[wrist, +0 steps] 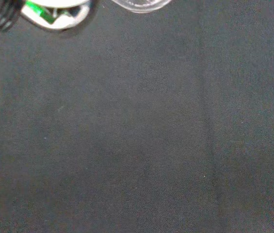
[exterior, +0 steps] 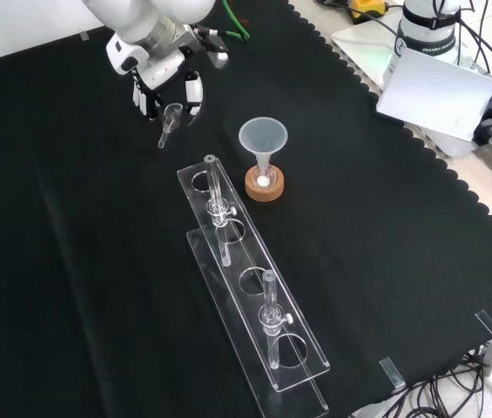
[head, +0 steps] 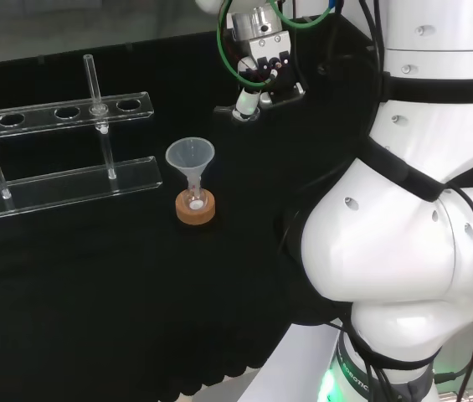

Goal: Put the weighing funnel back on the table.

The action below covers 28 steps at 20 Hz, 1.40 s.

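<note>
Nearest in the front view is a clear plastic rack (exterior: 293, 348) with round holes, lying lengthwise on the black cloth (exterior: 71, 287). Two thin glass tubes (exterior: 269, 305) stand upright in it, one at its near end and one at its far end.

Just beyond the rack's far end, a little to the right, stands the funnel (exterior: 263, 138), mouth up. Its stem goes down into a small flask (exterior: 264, 179) seated in a cork ring (exterior: 265, 186). In the head view the same funnel (head: 190, 157) and cork ring (head: 195, 209) stand to the right of the rack (head: 60, 180).

Farther off and to the left in the front view, the hand (exterior: 165, 80) hangs over the cloth with its fingers (exterior: 194, 92) curled down around the weighing funnel (exterior: 172, 116). The small clear piece sits between the fingers with its short stem pointing down and to the left at the cloth. I cannot tell whether the stem's tip touches the cloth. The weighing funnel is well apart from the funnel and the rack. In the head view the hand (head: 257, 71) is beyond the funnel and to its right. The wrist view shows a clear curved rim (wrist: 141, 4) over bare cloth.
</note>
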{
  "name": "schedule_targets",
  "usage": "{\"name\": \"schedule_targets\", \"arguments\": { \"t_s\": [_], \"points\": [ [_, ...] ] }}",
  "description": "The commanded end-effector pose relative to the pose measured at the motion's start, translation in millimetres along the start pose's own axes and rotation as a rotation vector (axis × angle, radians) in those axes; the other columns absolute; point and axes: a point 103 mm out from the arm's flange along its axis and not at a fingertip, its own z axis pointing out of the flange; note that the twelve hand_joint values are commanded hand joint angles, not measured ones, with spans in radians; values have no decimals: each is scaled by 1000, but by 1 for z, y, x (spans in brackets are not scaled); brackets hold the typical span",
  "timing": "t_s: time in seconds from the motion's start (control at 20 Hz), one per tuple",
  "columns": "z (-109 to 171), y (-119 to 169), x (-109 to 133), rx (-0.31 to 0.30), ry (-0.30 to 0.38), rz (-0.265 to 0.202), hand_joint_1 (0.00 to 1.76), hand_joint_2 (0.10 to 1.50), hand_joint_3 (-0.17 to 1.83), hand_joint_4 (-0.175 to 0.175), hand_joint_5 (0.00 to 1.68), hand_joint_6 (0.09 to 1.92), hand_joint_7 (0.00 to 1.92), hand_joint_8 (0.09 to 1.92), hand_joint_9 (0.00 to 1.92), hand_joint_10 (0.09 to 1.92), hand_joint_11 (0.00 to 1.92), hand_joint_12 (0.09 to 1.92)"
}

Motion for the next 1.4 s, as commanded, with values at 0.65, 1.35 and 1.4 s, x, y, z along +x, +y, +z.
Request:
{"name": "schedule_targets", "arguments": {
  "t_s": [0.65, 1.35, 1.4],
  "points": [
    [40, 29, 6, -46, -6, -17, 1108, 671, 644, 175, 1257, 698, 782, 663, 1279, 87, 1049, 890],
    [57, 49, 24, -22, -22, -38, 1109, 672, 642, 175, 1258, 696, 779, 665, 1280, 87, 1052, 887],
    [59, 50, 26, -24, -23, -41, 1109, 672, 642, 175, 1258, 696, 778, 665, 1280, 87, 1053, 887]
  ]
}}
